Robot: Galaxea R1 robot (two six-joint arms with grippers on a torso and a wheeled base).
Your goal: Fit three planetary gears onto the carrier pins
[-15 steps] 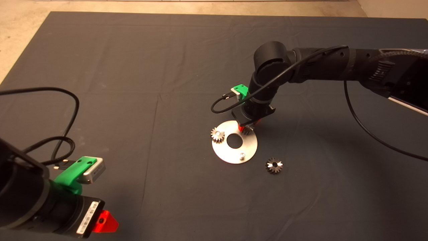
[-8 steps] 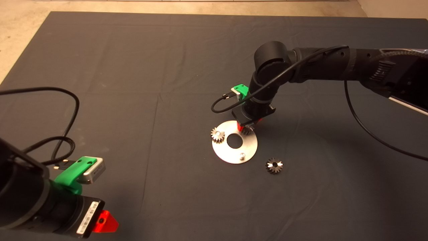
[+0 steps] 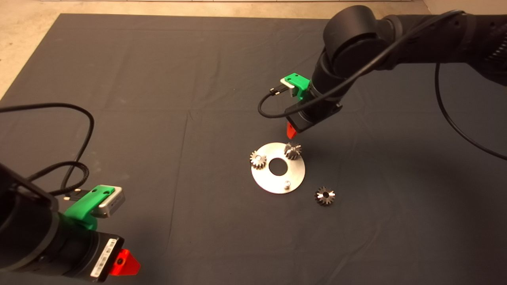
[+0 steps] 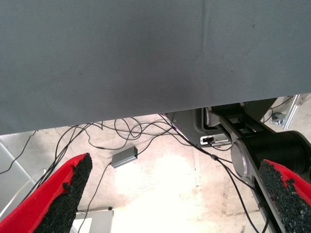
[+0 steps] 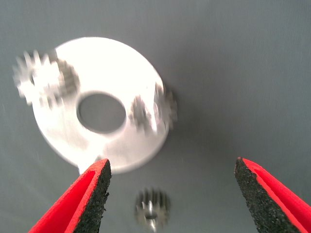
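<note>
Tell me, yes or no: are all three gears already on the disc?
No: two gears sit on the silver disc, but the third gear lies on the mat beside it.

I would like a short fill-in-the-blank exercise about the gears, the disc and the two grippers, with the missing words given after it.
1. The number of planetary gears sitting on the silver disc is ____.
2. The third gear lies on the dark ____, off the disc.
3. The right gripper hangs above the disc with its fingers ____.
4. One carrier pin has ____ gear on it.

Missing words: two; mat; open; no
</note>
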